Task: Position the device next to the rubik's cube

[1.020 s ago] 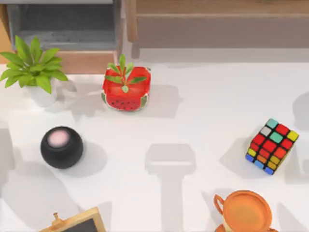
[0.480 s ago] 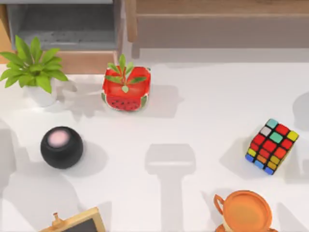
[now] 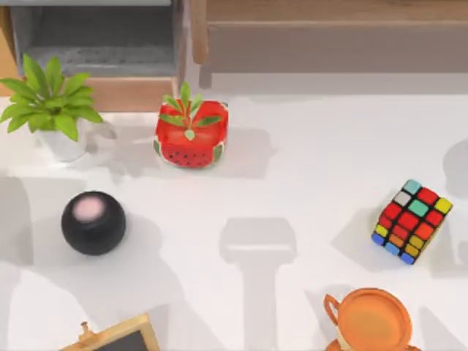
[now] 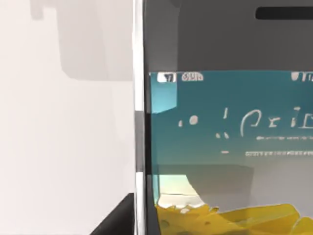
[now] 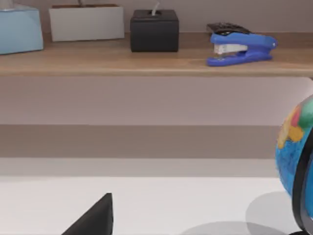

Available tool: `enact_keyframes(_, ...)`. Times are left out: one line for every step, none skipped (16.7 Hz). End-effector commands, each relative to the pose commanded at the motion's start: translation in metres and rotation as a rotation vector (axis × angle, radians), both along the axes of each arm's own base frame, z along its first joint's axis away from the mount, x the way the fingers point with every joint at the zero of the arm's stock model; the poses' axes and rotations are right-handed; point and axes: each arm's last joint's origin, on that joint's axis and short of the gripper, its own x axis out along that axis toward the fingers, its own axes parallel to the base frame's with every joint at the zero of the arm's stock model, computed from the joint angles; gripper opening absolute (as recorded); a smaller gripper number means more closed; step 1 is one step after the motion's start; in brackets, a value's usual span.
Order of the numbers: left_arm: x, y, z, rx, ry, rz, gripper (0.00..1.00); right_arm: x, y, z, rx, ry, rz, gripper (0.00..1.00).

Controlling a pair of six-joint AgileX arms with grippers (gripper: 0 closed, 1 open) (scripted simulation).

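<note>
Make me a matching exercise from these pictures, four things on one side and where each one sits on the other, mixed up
Things:
1. rubik's cube
2. black speaker
3. watermelon planter
4. stapler

Places:
A. table's left side, in front of the leafy plant
B. on the wooden shelf, beside a black box
C. table's right side, behind the orange cup
D. near the table's back edge, about midway

Pairs: 1-C, 2-A, 3-D, 4-B
</note>
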Motion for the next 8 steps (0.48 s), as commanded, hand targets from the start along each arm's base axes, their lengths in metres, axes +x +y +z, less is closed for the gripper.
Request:
enact_keyframes(0.008,-0.010,0.013,0.001,-0.022,0.023,0.00,0.000,0.000,0.000,0.000,0.000,0.000,1.00)
enact_keyframes(0.016,-0.022,0.026,0.000,-0.046,0.047,0.00,0.000,0.000,0.000,0.000,0.000,0.000,1.00)
enact_keyframes(0.023,-0.035,0.040,-0.004,-0.069,0.072,0.00,0.000,0.000,0.000,0.000,0.000,0.000,1.00)
enact_keyframes(0.031,-0.051,0.054,-0.012,-0.090,0.097,0.00,0.000,0.000,0.000,0.000,0.000,0.000,1.00)
enact_keyframes(0.038,-0.068,0.066,-0.023,-0.109,0.122,0.00,0.000,0.000,0.000,0.000,0.000,0.000,1.00)
enact_keyframes(0.044,-0.087,0.077,-0.037,-0.122,0.144,0.00,0.000,0.000,0.000,0.000,0.000,0.000,1.00)
enact_keyframes(0.049,-0.108,0.087,-0.053,-0.130,0.165,0.00,0.000,0.000,0.000,0.000,0.000,0.000,1.00)
enact_keyframes(0.054,-0.131,0.094,-0.069,-0.133,0.183,0.00,0.000,0.000,0.000,0.000,0.000,0.000,1.00)
